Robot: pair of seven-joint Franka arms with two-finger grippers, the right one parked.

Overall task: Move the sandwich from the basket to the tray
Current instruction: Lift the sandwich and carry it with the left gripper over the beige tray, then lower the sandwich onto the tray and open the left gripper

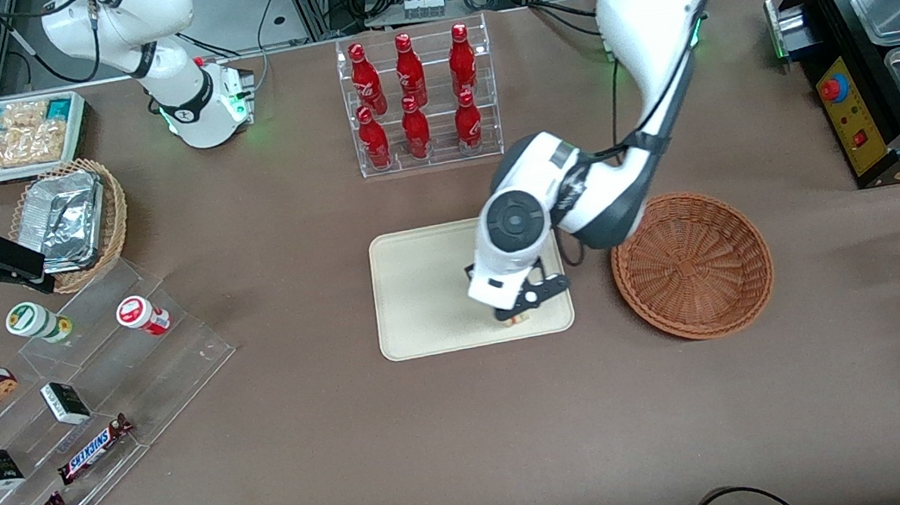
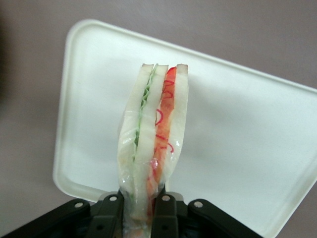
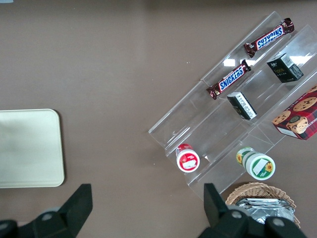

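My left gripper (image 1: 520, 310) is shut on the sandwich (image 2: 153, 129), a plastic-wrapped wedge of pale bread with green and red-orange filling. In the front view only a sliver of the sandwich (image 1: 520, 319) shows under the fingers. It hangs just over the cream-beige tray (image 1: 420, 291), near the tray's edge closest to the front camera, on the basket's side. The tray (image 2: 237, 129) fills the wrist view beneath the sandwich. The reddish-brown wicker basket (image 1: 692, 264) stands beside the tray toward the working arm's end and holds nothing.
A clear rack of red bottles (image 1: 418, 100) stands farther from the camera than the tray. A tiered acrylic stand with snack bars and cups (image 1: 70, 407), a tan basket of foil containers (image 1: 70, 217) and a white bin (image 1: 9, 137) lie toward the parked arm's end. A black food warmer (image 1: 886, 65) stands past the basket.
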